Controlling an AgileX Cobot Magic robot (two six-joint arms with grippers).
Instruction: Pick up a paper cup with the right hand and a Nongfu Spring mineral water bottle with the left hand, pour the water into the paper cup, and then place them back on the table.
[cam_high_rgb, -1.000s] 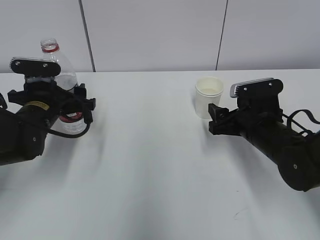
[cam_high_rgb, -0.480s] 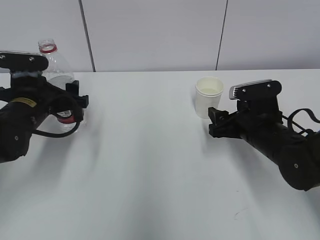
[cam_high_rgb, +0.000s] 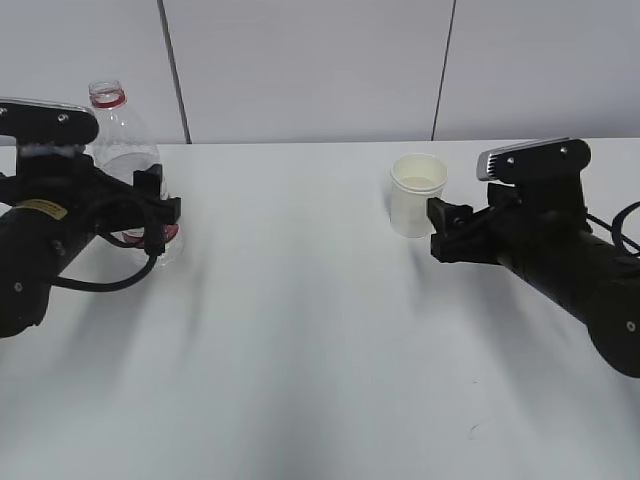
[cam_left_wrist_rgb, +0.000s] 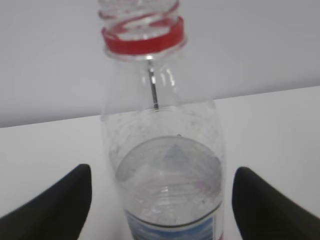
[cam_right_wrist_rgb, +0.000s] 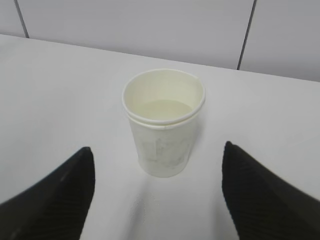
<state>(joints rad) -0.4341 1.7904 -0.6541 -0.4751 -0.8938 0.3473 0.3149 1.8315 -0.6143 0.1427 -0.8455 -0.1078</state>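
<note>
Black jaws on your left gripper (cam_left_wrist_rgb: 160, 200) stand wide apart, one fingertip (cam_left_wrist_rgb: 55, 205) at each lower corner of the left wrist view, with the bottle (cam_left_wrist_rgb: 165, 165) upright between them and clear space on both sides; you hold nothing. The bottle has no cap, a red ring (cam_left_wrist_rgb: 143, 39) circles its neck, and the water (cam_left_wrist_rgb: 167, 185) sits low in the body, just above the top of the label. From the exterior view, your left arm (cam_high_rgb: 40, 250) lies low over the table (cam_high_rgb: 300, 330) at the left edge, its yellow sticker showing, its silver-grey plate level with the bottle's shoulder, and the bottle (cam_high_rgb: 125, 150) stands just behind the gripper (cam_high_rgb: 150, 215).

Your right gripper (cam_right_wrist_rgb: 160, 185) is likewise spread open and empty, dark fingertips (cam_right_wrist_rgb: 260, 190) low at either side of the right wrist view. The cup (cam_right_wrist_rgb: 163, 122) stands upright on the table ahead of them, apart from both; a pale liquid surface shows inside, well below the rolled rim. In the exterior view the cup (cam_high_rgb: 418, 194) sits right of centre, just beside the right gripper (cam_high_rgb: 448, 232), and your right arm (cam_high_rgb: 570, 270) slopes away to the lower right. Bottle and cup are well apart, both resting on the white tabletop before a pale panelled wall (cam_high_rgb: 300, 60).
</note>
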